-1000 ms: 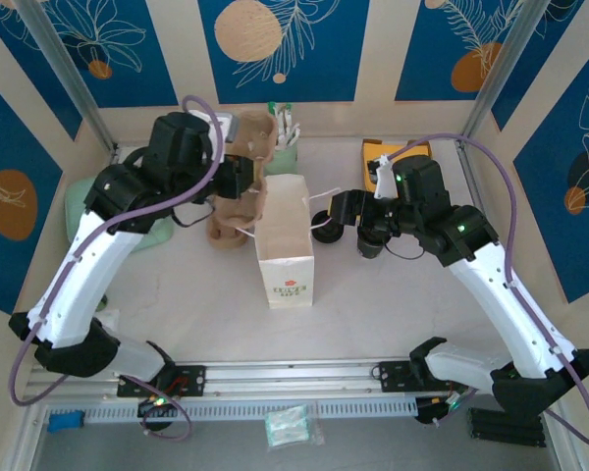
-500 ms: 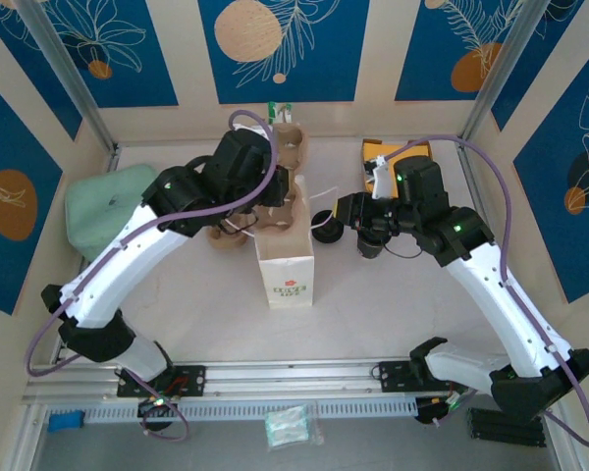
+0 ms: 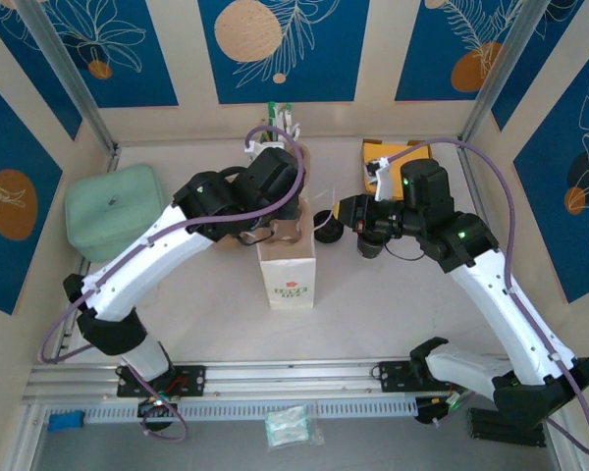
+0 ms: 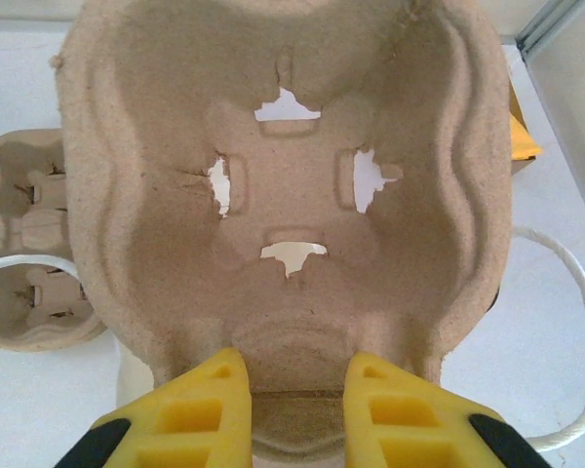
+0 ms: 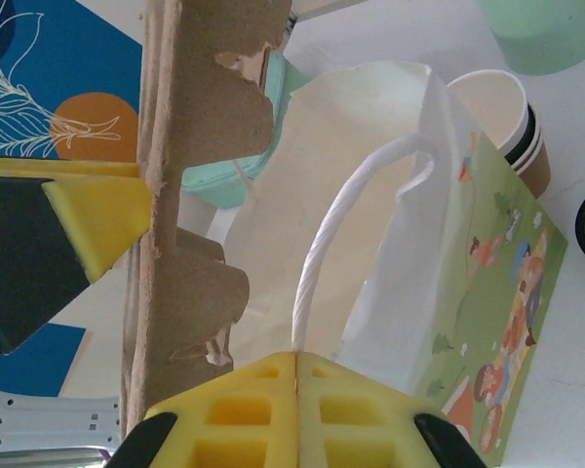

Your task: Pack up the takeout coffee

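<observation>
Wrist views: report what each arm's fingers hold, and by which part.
Left fingers clamp the pulp cup carrier by its near rim. Right fingers are shut on the paper bag's white cord handle.

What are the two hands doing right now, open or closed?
Left hand: closed on the edge of the cardboard cup carrier.
Right hand: closed on the white handle of the paper bag.

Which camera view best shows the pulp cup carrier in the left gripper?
Left wrist: the pulp cup carrier faces it squarely, pockets visible. Right wrist shows it edge-on; top external shows a part beside the left arm.
</observation>
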